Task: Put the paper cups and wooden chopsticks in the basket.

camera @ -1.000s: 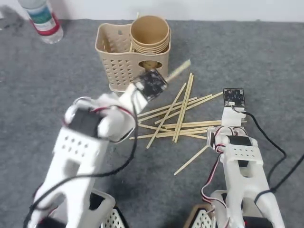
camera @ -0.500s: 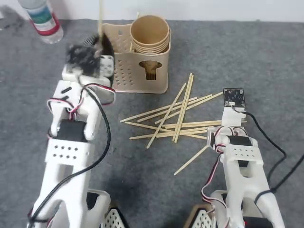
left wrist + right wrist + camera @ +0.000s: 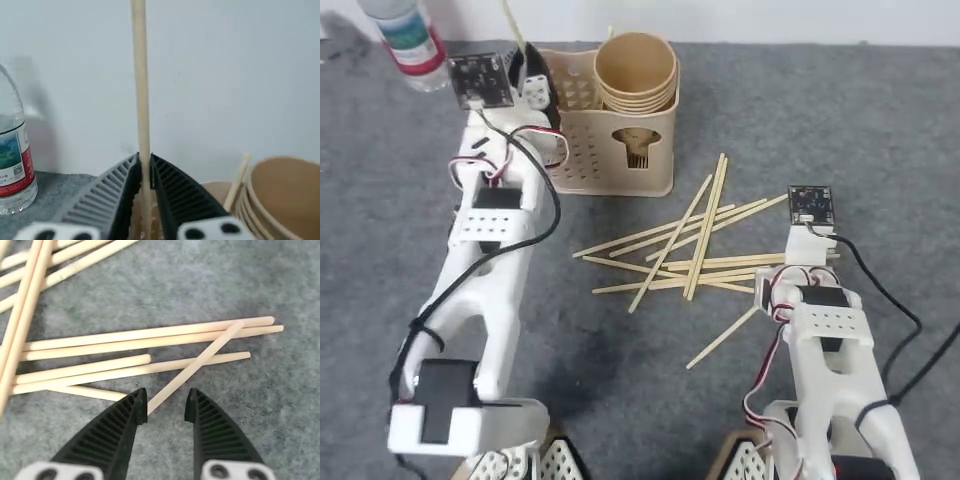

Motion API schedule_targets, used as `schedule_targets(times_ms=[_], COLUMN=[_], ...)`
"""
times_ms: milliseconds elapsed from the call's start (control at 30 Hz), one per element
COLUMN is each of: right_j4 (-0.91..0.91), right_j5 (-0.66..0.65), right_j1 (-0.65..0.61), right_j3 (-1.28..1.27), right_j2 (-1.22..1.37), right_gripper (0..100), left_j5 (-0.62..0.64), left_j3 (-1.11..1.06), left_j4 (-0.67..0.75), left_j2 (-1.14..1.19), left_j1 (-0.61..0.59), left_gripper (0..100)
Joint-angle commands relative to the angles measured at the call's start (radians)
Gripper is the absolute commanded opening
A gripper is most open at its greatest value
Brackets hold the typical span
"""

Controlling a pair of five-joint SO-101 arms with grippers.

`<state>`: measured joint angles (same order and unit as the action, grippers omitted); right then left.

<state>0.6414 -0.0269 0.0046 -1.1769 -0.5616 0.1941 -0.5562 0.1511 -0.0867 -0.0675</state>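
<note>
The left gripper [image 3: 145, 167] is pinching a chopstick [image 3: 141, 75] upright at the basket [image 3: 590, 150] edge; dropping it inside looks next; the right gripper [image 3: 165, 402] is gaping open

One beige perforated plastic basket [image 3: 610, 165]. Inside it is a nested stack of tan paper cups [image 3: 635, 65], five or six by the rims, and one standing pale wooden chopstick [image 3: 239, 175]. One raised chopstick [image 3: 142, 100] is upright just beside the basket. In front of the basket lie roughly ten loose chopsticks [image 3: 670, 244]; they overlap too much for an exact count. One clear plastic bottle [image 3: 410, 40] with a red label stands near the basket, on the side away from the cups.
</note>
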Motion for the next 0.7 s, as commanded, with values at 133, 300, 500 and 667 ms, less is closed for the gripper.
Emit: schedule_targets(times_ms=[133, 300, 500, 667], right_j4=[-0.041, -0.042, -0.042, -0.042], right_j5=[-0.017, -0.017, -0.017, -0.017], right_j1=[-0.007, -0.008, -0.007, -0.007], right_j3=[-0.006, -0.008, -0.008, -0.009], right_j2=[-0.028, -0.028, -0.028, -0.028], right_gripper=[14.0, 14.0, 14.0, 14.0], left_j5=[0.015, 0.015, 0.014, 0.014], left_j3=[0.016, -0.045, -0.044, 0.007], left_j4=[-0.003, -0.011, -0.164, -0.318], left_j2=[-0.077, -0.11, -0.187, -0.239], left_j1=[0.017, 0.078, 0.08, 0.078], left_gripper=[1, 13, 16, 16])
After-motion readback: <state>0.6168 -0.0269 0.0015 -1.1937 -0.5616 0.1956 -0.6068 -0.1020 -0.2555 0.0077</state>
